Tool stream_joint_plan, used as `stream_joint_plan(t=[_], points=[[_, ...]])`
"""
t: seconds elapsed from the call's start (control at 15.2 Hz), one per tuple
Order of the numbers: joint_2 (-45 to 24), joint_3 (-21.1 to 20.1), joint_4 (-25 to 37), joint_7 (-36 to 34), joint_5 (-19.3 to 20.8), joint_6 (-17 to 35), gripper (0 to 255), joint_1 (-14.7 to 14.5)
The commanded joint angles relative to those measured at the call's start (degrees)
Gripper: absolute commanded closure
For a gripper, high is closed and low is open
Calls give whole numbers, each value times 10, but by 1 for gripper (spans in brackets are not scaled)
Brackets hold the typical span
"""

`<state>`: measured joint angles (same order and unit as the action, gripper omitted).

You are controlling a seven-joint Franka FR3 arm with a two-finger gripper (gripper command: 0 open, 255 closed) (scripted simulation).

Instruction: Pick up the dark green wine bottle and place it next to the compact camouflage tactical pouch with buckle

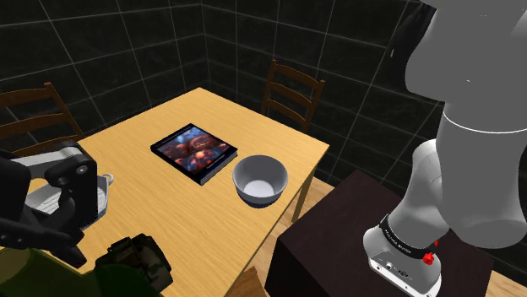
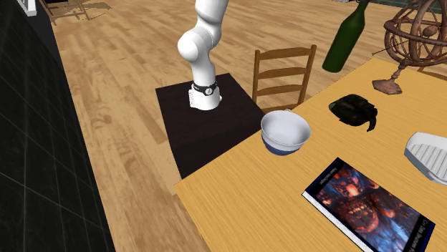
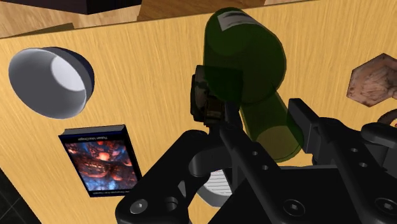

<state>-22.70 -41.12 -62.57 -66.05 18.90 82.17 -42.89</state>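
Above the counter (image 2: pixel 251 190), near its far edge in the second exterior view, the dark green wine bottle (image 2: pixel 348 36) hangs tilted, neck up and base clear of the surface. The gripper (image 3: pixel 264 137) has it by the slimmer upper part, with the jaws pinching the glass from both sides, as the wrist view shows.

By its looks the bottle is rigid, smooth and slippery. It seems fairly heavy for so narrow a hold, with the weight low in the body, so it could swing or slide, and it would break if dropped. A firmer hold lies lower, on the straight body, but the present one should do for a short, slow carry.

Just below and beside the bottle lies the dark camouflage pouch (image 2: pixel 352 109), the goal, with bare counter on its near side. To the pouch's right in that view an armillary sphere (image 2: pixel 415 36) stands on its foot, and it is the likeliest thing to be knocked. Nearer, a white ribbed dish (image 2: pixel 430 154), a white bowl (image 2: pixel 285 131) and a picture book (image 2: pixel 369 207) lie well apart. A wooden chair (image 2: pixel 285 70) is tucked at the counter's far-left edge.
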Motion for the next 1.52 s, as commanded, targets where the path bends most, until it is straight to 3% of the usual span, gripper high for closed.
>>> stream_joint_plan(t=[0.0,0.66,1.45], points=[[1,0,-18,-4,-1,16,255,3],[35,-3,-145,-7,-23,113,255,40],[45,0,-252,-14,-27,210,255,60]])
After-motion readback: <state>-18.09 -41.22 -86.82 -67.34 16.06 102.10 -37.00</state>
